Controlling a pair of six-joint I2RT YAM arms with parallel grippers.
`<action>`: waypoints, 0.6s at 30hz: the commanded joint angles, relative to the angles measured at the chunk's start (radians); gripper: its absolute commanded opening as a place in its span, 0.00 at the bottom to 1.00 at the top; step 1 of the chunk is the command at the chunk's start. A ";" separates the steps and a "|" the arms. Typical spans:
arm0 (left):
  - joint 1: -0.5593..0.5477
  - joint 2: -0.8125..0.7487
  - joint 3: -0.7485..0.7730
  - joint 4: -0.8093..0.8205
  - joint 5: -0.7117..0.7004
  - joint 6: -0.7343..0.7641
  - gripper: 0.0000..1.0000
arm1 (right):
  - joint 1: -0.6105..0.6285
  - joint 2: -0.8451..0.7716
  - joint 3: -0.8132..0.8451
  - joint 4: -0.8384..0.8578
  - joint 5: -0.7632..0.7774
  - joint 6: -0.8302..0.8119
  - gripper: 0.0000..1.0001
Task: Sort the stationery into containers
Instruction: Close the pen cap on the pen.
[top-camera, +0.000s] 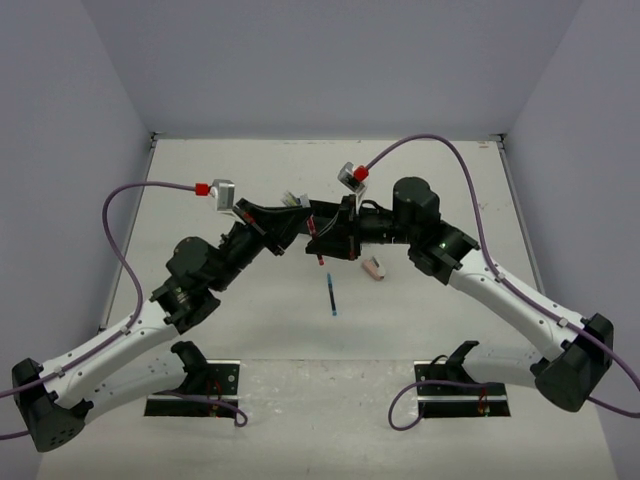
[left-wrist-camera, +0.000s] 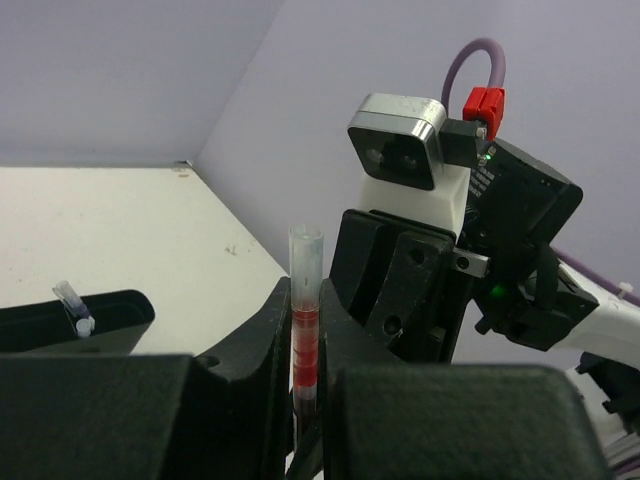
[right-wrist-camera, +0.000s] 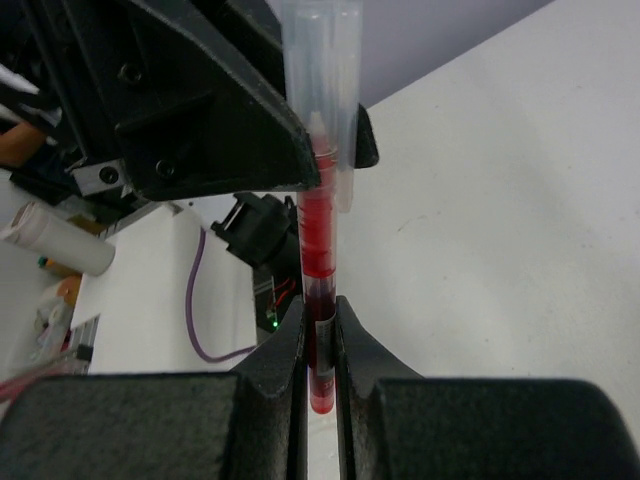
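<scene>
table (top-camera: 250, 335): white, flat | middle: blue pen (top-camera: 331, 297) lying flat, pointing near-to-far | right of pen, apart: pinkish stapler (top-camera: 373, 267) | near edge: left base plate (top-camera: 195, 405), right base plate (top-camera: 462, 402) | farther back: black tray (left-wrist-camera: 120, 310)

There's a red pen (right-wrist-camera: 318, 250) (clear-capped), blue pen (top-camera: 331, 297), pinkish stapler (top-camera: 372, 268).

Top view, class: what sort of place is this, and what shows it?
Probably a robotics lab test cell: a left arm and right arm bolted to a white table, plain walls around it, purple cables.

High rear overview; wrist close-ups, same pen (left-wrist-camera: 306, 335)
</scene>
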 joint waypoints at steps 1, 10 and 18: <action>-0.067 -0.005 0.083 -0.327 0.214 0.180 0.00 | -0.033 -0.069 -0.087 0.332 -0.112 -0.062 0.00; -0.067 -0.003 0.148 -0.221 0.461 0.290 0.00 | -0.030 -0.183 -0.276 0.387 -0.245 -0.086 0.00; -0.067 -0.005 0.001 0.113 0.771 0.187 0.00 | -0.030 -0.251 -0.335 0.557 -0.336 0.015 0.00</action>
